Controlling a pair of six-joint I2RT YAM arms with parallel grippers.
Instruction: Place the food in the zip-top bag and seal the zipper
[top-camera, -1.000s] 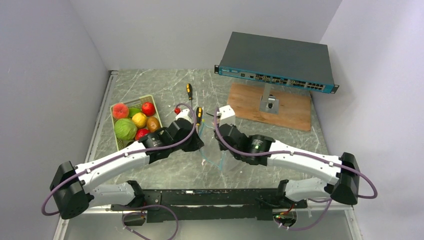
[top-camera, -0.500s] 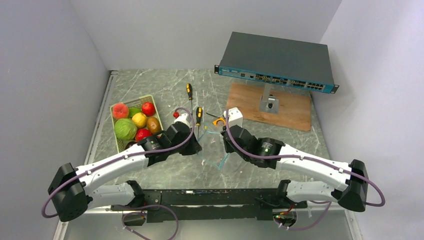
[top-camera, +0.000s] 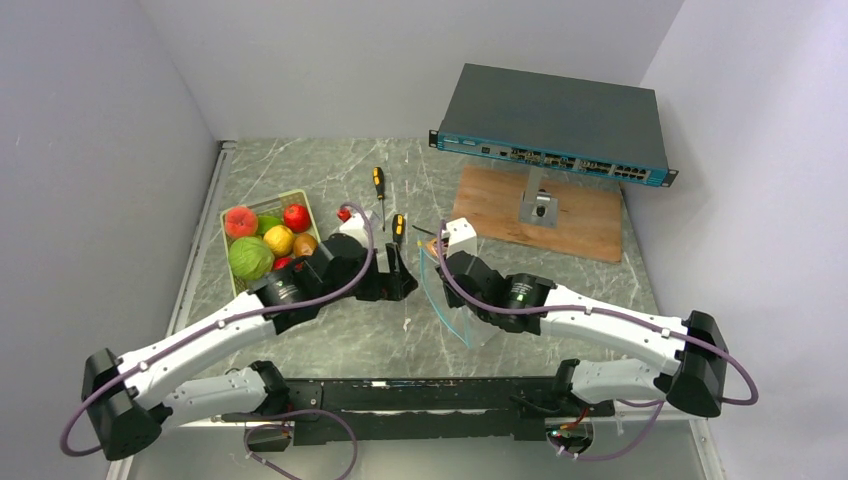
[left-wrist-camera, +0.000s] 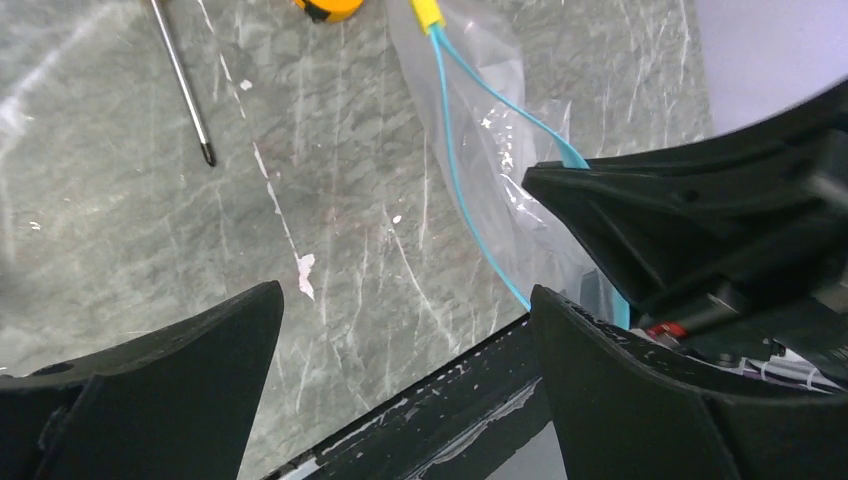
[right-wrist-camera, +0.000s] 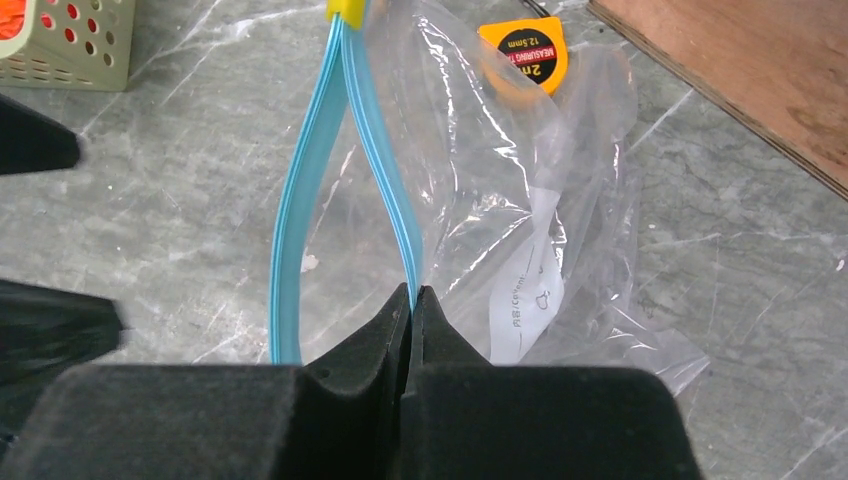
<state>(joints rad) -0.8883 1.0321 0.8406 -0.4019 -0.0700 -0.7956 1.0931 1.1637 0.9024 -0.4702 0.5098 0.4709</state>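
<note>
right wrist view first: our right gripper (right-wrist-camera: 412, 296) pinches one strand of the zipper (right-wrist-camera: 288, 250), the mouth of the zip-top bag (right-wrist-camera: 500, 180) parted. at nine o'clock from it our left gripper (left-wrist-camera: 405, 295) gapes wide, holding nothing. farther, at ten o'clock, the food (top-camera: 262, 245) sits in the green tray (top-camera: 260, 199).
</note>
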